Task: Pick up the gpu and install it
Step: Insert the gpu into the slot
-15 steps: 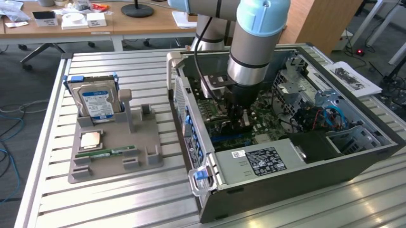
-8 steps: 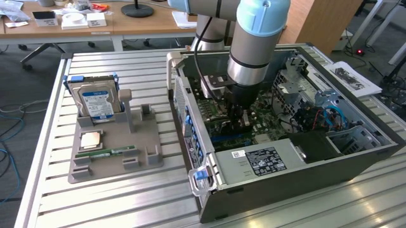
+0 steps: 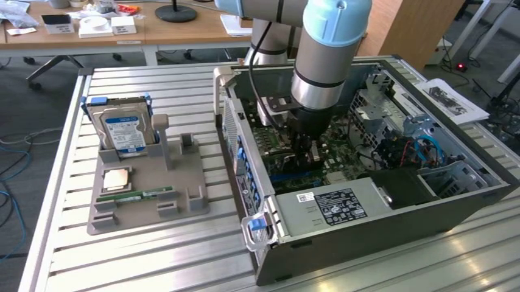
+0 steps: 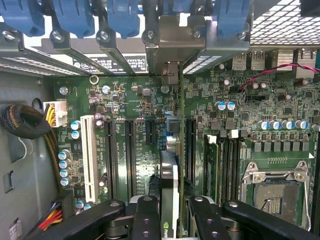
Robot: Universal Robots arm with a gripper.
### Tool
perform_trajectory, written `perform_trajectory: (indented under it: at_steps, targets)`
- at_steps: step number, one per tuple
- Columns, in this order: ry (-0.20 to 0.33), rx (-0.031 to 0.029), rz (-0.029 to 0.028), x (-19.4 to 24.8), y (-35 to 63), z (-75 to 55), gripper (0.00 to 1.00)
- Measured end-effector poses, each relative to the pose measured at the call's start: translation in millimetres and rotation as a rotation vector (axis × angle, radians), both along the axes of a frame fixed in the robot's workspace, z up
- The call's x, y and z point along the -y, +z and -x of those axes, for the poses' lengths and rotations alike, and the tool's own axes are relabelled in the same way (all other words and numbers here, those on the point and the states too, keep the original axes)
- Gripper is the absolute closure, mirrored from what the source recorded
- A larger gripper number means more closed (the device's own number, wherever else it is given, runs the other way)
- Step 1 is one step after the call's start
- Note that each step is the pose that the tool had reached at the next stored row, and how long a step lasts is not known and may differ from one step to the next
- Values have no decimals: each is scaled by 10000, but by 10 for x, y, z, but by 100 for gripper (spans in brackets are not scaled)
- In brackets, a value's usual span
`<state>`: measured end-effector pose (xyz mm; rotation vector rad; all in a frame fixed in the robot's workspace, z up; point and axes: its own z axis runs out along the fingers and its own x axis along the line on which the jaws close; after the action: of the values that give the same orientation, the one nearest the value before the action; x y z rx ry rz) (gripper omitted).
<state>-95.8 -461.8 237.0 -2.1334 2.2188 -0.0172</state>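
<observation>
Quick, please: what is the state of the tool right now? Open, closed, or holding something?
Tool: closed on the graphics card, which it holds edge-on over the green circuit board.

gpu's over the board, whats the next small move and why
Probably ease straight down a little: the gripper holds the gpu edge-on, upright over the motherboard, its bracket at the case rear; whether it is seated cannot be told.

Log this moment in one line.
step: install | gripper: holding gpu edge-on | place: inside computer case, over motherboard slots | seated: cannot tell
</observation>
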Motion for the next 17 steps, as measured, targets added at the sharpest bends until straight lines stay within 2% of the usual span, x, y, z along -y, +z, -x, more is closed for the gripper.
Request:
perform_trajectory:
  at_steps: [17]
  targets:
    - [31, 1, -2, 0, 4, -5, 73]
